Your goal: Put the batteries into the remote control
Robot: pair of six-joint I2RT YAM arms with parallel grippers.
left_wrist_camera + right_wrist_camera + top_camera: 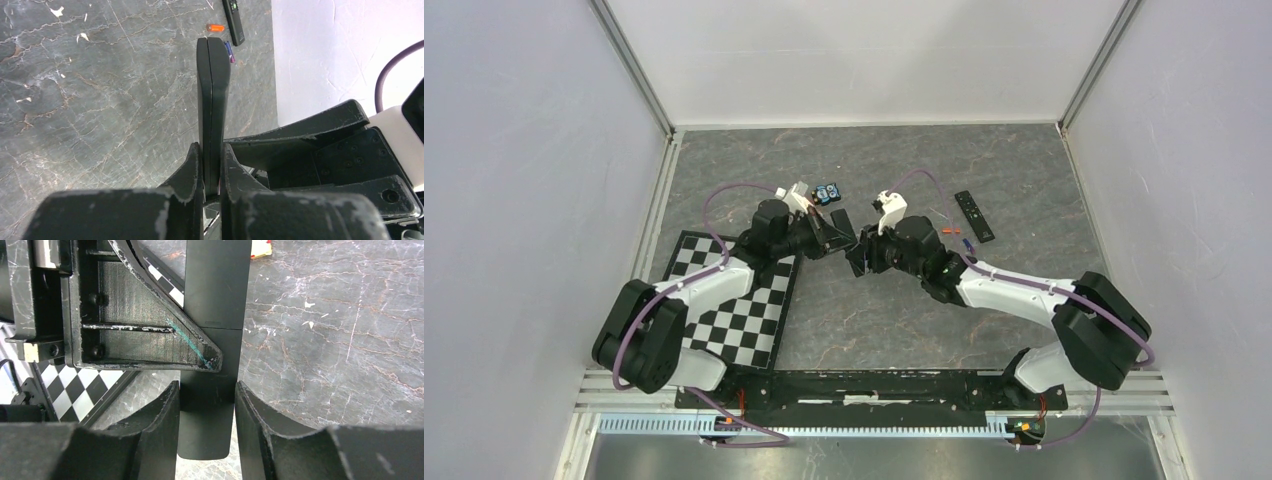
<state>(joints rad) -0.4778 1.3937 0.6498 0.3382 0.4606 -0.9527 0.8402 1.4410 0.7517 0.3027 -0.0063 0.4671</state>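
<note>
The remote control point(213, 90) is off the worktop, held in the air between my two arms near the middle of the scene. My left fingers point(196, 157) are pressed together on it, pinching its broad faces so that it stands out from them as a narrow black slab. My right fingers point(169, 405) sit one on each long side of the same remote control, opening around it near one end, just beside my left fingers.

The batteries lie on the dark stone-patterned worktop point(984, 160), over to the right and well apart from the remote control I hold. An orange-red battery point(216, 27) and a blue battery point(229, 51) lie near each other, both beside a second remote point(233, 22), which rests flat on the worktop.

Farther back, just behind my left wrist, is a small blue-and-black gadget point(828, 192). A black-and-white checkered mat point(734, 310) lies on the worktop's near left part, under my left arm.
</note>
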